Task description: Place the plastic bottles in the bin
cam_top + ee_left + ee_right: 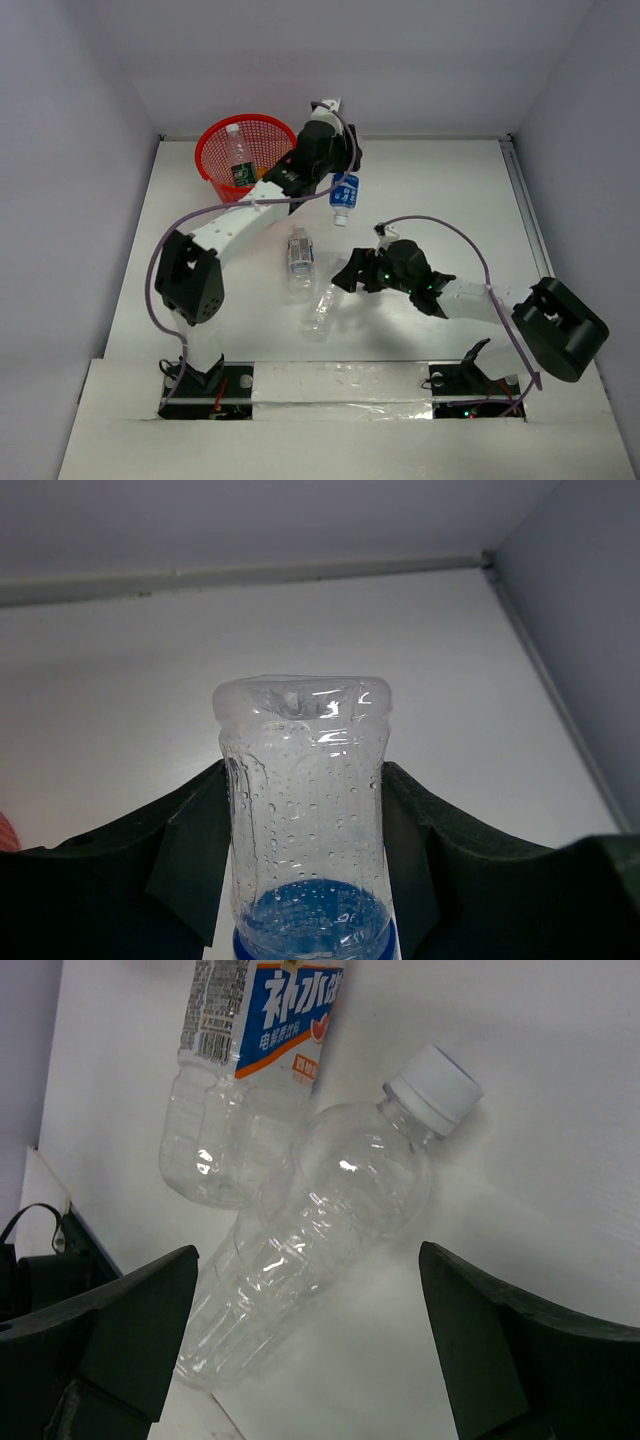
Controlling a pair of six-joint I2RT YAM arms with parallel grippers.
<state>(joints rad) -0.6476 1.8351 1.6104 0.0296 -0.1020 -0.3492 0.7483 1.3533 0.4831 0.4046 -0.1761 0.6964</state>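
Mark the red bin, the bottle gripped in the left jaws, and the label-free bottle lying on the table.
red bin (212,178): top view, outer mesh wall.
blue-label bottle (345,193): top view, on its blue label.
label-free bottle (335,1205): right wrist view, clear body below the neck.

Lying bottle (245,1070), blue label, large white characters 补水, smaller print illegible
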